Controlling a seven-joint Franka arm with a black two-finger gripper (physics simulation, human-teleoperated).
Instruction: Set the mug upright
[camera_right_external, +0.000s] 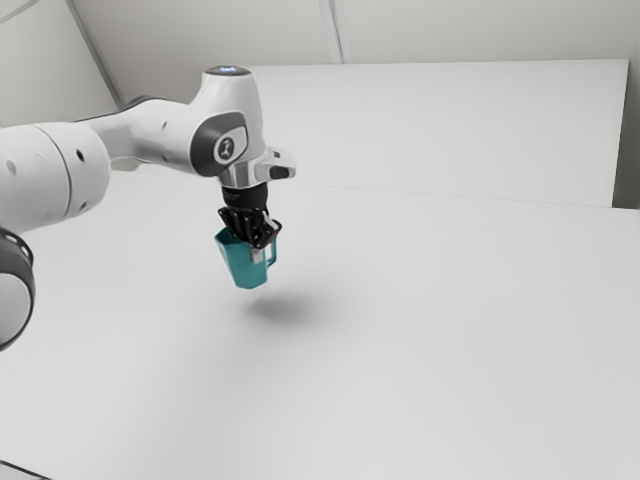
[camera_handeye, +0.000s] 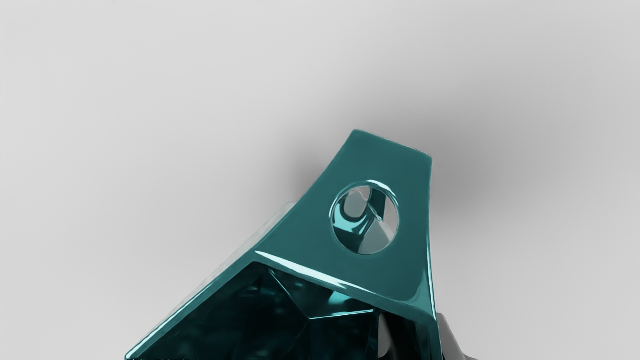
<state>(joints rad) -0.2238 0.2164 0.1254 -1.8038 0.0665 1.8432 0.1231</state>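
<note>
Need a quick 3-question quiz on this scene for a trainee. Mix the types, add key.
1. Where is the teal mug?
A) Standing upside down on the floor
B) Held by the jaws above the table
C) Lying loose on its side

2. True or false: the mug's handle sticks out toward the exterior view's right.

3. Fill in: below the mug, a soft dark ____ falls on the table.

Key: 1 B; 2 true; 3 shadow

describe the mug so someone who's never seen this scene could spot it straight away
Find the big white arm reaching in from the exterior view's left, then follow it down to its black gripper. Held there above the pale table is the mug, flat-sided with a looped handle, its teal setting it apart from the white, black and grey around it.
</note>
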